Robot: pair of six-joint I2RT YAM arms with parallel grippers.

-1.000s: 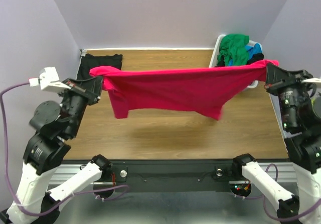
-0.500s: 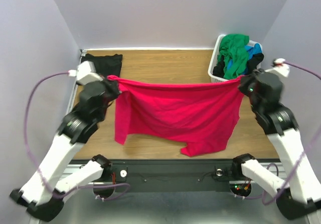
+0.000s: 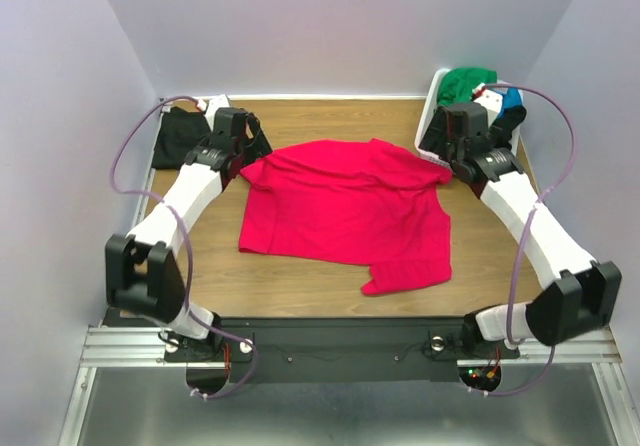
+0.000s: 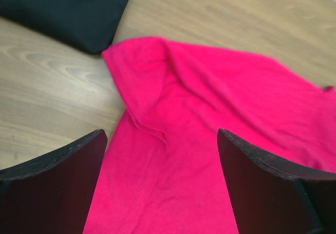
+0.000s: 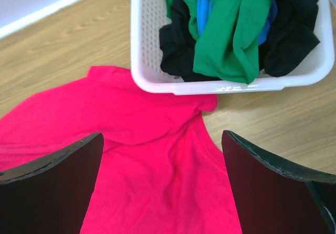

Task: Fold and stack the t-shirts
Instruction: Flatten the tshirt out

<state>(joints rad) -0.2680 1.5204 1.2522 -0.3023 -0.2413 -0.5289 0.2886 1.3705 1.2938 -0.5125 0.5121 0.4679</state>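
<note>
Left gripper [image 4: 160, 135], right gripper [image 5: 161, 135]: fingers spread wide, holding nothing, over the one pinkish-red t-shirt [image 3: 345, 206]. It lies flat and lightly creased, one sleeve touching the white laundry basket [image 5: 140, 61]. Inside the basket: one green t-shirt [image 5: 226, 29], one blue t-shirt [image 5: 205, 3], and black cloth [image 5: 178, 45], count unclear. One black t-shirt [image 3: 185, 138] lies well apart from the basket.

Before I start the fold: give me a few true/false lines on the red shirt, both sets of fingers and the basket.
The red shirt lies on the table. True.
The left fingers are shut on it. False: they are open above it.
The right fingers are open. True.
The basket is empty. False: it holds a green shirt and others.
The black shirt lies on the red one. False: it lies beside it.
</note>
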